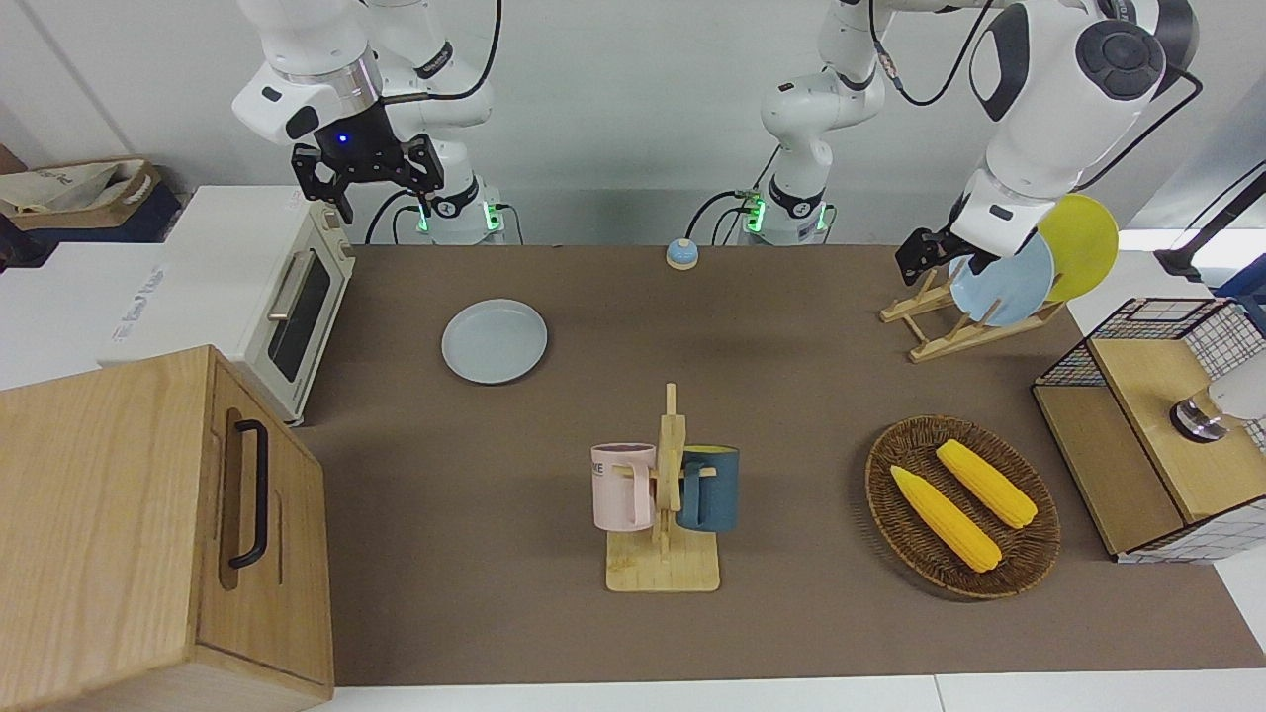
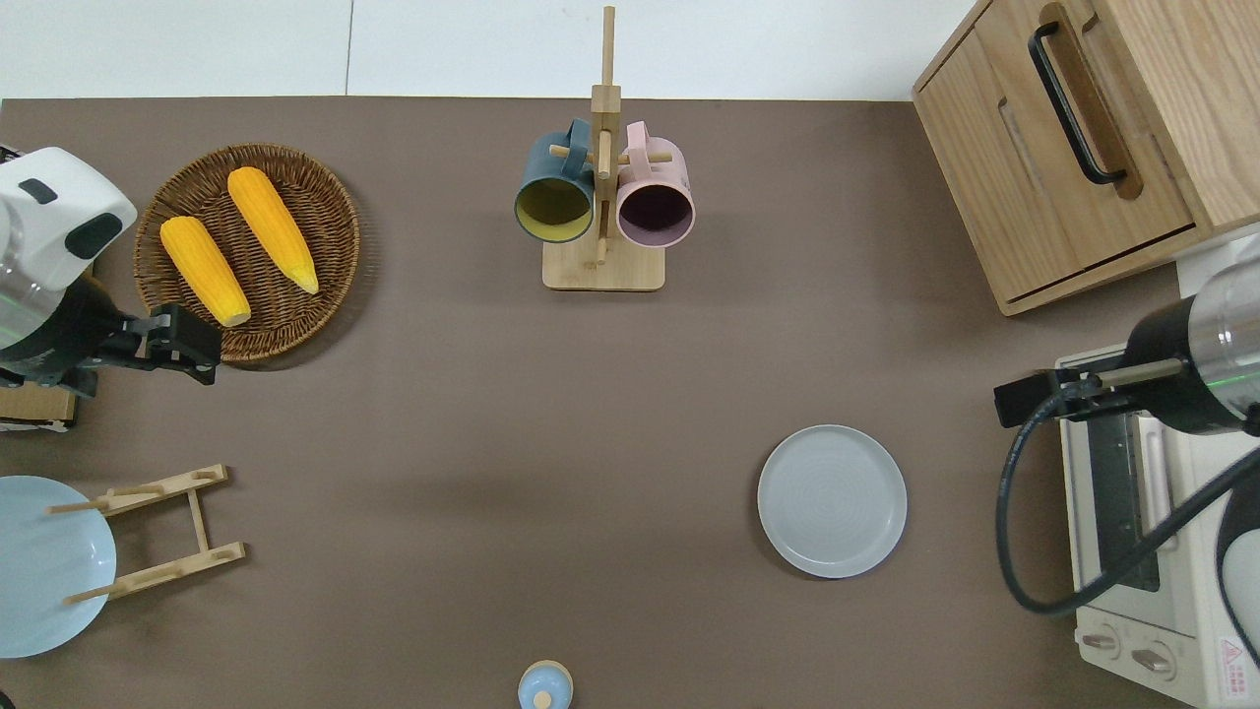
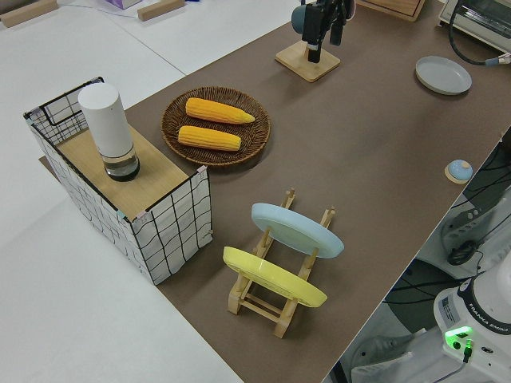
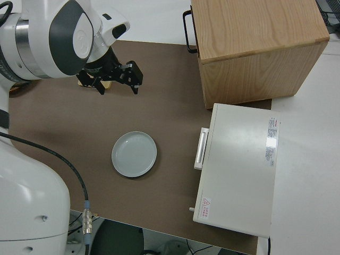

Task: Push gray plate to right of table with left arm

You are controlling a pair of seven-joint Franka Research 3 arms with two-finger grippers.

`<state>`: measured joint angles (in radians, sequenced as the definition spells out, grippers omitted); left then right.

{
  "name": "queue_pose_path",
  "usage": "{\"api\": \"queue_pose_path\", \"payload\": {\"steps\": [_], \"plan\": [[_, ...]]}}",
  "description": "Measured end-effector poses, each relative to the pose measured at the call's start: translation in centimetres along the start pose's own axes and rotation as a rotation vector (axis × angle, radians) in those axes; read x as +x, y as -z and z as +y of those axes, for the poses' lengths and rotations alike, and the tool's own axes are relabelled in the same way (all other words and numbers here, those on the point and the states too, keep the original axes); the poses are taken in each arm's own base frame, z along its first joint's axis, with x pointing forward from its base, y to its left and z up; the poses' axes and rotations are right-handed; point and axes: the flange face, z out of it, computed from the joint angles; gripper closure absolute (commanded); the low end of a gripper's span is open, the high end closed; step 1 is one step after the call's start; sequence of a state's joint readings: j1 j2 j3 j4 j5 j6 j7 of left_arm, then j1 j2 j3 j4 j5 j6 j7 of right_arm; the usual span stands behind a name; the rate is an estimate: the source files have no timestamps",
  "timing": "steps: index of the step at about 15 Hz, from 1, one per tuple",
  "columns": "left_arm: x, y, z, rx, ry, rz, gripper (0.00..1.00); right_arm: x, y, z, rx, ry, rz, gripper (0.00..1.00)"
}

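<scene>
The gray plate (image 1: 495, 341) (image 2: 832, 500) (image 4: 134, 154) lies flat on the brown table (image 1: 791, 396), toward the right arm's end and a little way from the toaster oven. My left gripper (image 2: 212, 354) (image 1: 915, 265) (image 3: 324, 38) hangs open and empty in the air at the left arm's end. It is over the robot-side rim of the wicker basket, most of a table length away from the plate. The right arm is parked, its gripper (image 4: 116, 86) open.
A toaster oven (image 1: 287, 297) and wooden cabinet (image 1: 158, 524) stand at the right arm's end. A mug rack (image 2: 602, 197) holds two mugs mid-table. The wicker basket (image 2: 295, 305) holds two corn cobs. A plate rack (image 3: 279, 263), a small bell (image 1: 681, 254) and a wire shelf (image 3: 120, 187) also stand here.
</scene>
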<state>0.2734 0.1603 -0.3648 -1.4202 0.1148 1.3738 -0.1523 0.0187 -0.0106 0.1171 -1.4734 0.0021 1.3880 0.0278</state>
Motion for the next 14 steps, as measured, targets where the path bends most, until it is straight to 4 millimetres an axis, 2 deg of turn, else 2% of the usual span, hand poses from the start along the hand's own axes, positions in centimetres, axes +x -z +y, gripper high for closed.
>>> {"api": "queue_pose_path", "payload": {"steps": [3,4,10,14], "plan": [[0.3,-0.3,-2.4,-0.001,-0.052,-0.005,0.01,0.0,0.0,0.0,0.0,0.0,0.0,0.017],[0.5,-0.4,-2.6,-0.003,-0.063,-0.004,0.01,0.0,0.0,0.0,0.0,0.0,0.0,0.017],[2.1,-1.7,0.9,-0.023,-0.16,0.058,0.0,0.0,0.0,0.0,0.0,0.0,0.0,0.017],[3.3,-2.5,0.9,-0.061,-0.211,0.086,0.0,0.0,0.0,0.0,0.0,0.0,0.0,0.017]]}}
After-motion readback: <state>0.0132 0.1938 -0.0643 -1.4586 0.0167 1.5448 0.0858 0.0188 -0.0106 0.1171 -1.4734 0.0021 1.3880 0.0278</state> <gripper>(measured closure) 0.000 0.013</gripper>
